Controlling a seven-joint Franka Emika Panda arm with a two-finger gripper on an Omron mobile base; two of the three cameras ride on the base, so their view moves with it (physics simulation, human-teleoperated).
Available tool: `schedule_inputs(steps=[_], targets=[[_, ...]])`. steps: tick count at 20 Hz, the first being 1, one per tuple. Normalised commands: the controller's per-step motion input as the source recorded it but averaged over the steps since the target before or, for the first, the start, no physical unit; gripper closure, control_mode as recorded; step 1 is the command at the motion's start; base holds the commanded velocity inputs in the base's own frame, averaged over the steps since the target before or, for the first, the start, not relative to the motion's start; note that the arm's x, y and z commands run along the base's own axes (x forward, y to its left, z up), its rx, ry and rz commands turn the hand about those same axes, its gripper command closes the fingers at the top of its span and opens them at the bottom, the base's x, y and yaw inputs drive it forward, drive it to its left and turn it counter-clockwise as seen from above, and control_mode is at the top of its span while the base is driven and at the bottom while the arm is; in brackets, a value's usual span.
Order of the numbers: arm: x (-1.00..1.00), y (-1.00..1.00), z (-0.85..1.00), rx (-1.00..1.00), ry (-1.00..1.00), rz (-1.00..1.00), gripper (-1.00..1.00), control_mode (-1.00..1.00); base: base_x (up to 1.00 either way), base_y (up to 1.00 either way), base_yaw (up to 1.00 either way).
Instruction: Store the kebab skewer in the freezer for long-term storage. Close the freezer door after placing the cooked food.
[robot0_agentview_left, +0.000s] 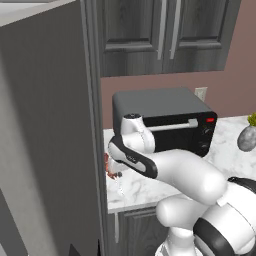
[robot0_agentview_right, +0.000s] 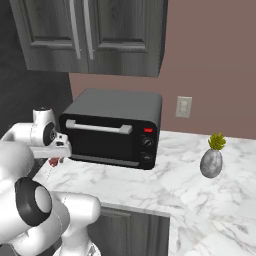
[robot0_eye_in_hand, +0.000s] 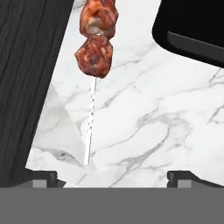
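Observation:
The kebab skewer (robot0_eye_in_hand: 96, 39) lies on the white marble counter (robot0_eye_in_hand: 144, 127), its reddish-brown meat chunks at the top of the hand view and its thin pale stick running down toward my gripper (robot0_eye_in_hand: 111, 177). The gripper is open, its two dark fingertips wide apart on either side of the stick's end, with nothing between them. In the left base view the skewer (robot0_agentview_left: 109, 167) sits at the counter's left end beside a tall grey fridge panel (robot0_agentview_left: 45, 140); I cannot tell whether this is the freezer door. The freezer's inside is out of view. My hand (robot0_agentview_right: 52, 159) hovers above the stick's bare end.
A black toaster oven (robot0_agentview_left: 165, 120) (robot0_agentview_right: 112, 127) stands on the counter right behind the skewer, and its corner (robot0_eye_in_hand: 192, 26) is close to the hand. A grey vase with a plant (robot0_agentview_right: 212, 161) stands far right. Dark upper cabinets (robot0_agentview_right: 95, 35) hang above.

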Motion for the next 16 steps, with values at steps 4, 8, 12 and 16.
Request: schedule_inputs(steps=[4,8,12,16], targets=[[0.00,0.02,-0.36,0.00,0.00,0.13,-1.00,-1.00,0.00,0.00,0.00],[0.00,0.01,-0.21,0.00,0.00,0.09,-1.00,-1.00,0.00,0.00,0.00],[0.00,0.00,-0.16,0.00,0.00,0.04,-1.00,-1.00,0.00,0.00,0.00],[0.00,0.03,-0.12,0.00,0.00,0.00,-1.00,-1.00,0.00,0.00,0.00]])
